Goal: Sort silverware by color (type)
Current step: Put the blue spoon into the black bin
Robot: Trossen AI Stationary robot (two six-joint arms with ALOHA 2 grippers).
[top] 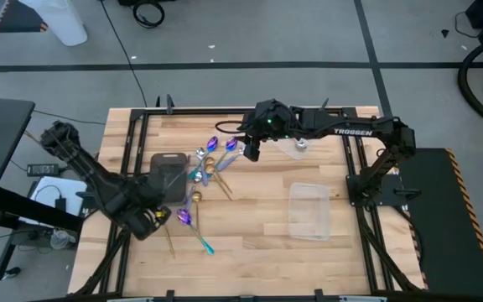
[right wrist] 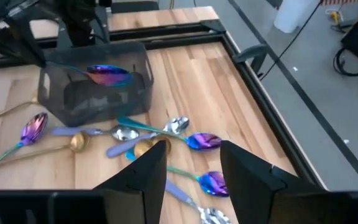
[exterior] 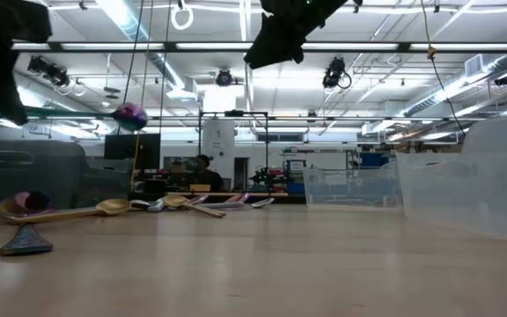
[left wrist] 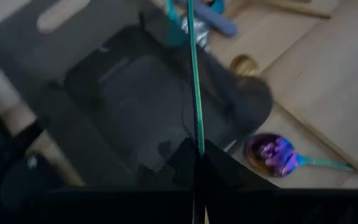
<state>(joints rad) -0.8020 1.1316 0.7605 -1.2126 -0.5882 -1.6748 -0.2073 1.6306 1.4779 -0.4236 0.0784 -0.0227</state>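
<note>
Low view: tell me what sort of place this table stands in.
Probably a large robotics lab or workshop. Long ceiling light strips run over an open hall, a person sits at a workstation far behind the wooden table, and cables lie on the grey floor around it.

Left claw [left wrist: 197, 163] pinches a thin teal handle [left wrist: 193, 68] running up toward twelve o'clock over the dark tray [left wrist: 92, 93]. An iridescent purple spoon [left wrist: 272, 154] lies on the surface at four o'clock.
</note>
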